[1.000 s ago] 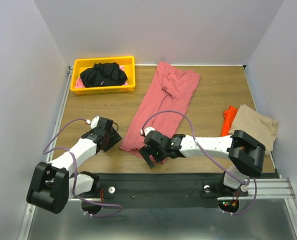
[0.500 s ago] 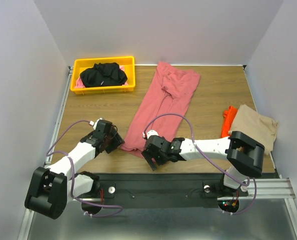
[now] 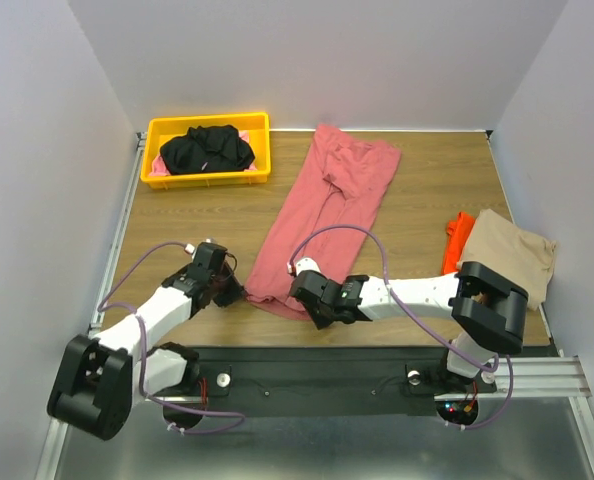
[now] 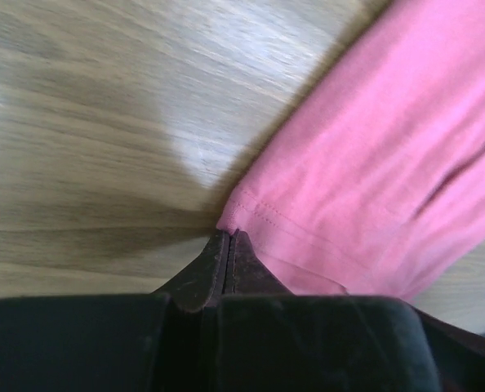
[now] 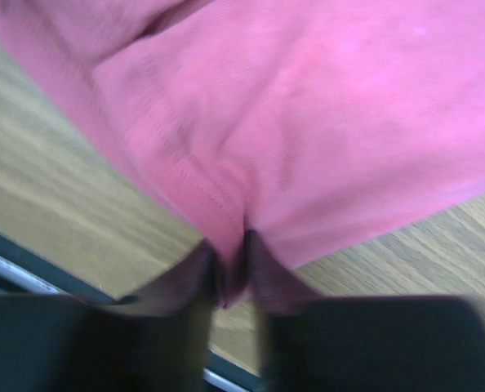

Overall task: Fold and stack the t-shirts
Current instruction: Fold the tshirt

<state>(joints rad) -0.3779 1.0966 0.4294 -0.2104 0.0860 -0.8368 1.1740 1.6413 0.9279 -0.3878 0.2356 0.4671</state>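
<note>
Presently, the left end effector (image 4: 229,238) is fully closed. Its tips meet on the near-left hem corner of the dusty-red t-shirt (image 3: 327,215), and the corner appears nipped between them. The right end effector (image 5: 230,273) has its jaws narrowly apart, with a raised ridge of the same hem pinched between them at the near-right corner. Both sit low on the tabletop (image 3: 197,215), near its front edge.

The dusty-red t-shirt lies as a long, narrowed strip running from the two grips toward the far edge. A black t-shirt (image 3: 207,148) rests in the yellow bin (image 3: 207,119) at far left. A tan t-shirt (image 3: 512,252) lies at the right edge, beside an orange cloth (image 3: 459,235).

Step in hand, as judged: securing the hem for an end-to-end fold.

The next move calls for the following:
- Raise both corners together and keep them level.
- Carry the hem toward the collar end under equal tension, so the strip does not skew.
- Watch the left grip; it holds little cloth and may slip.
</note>
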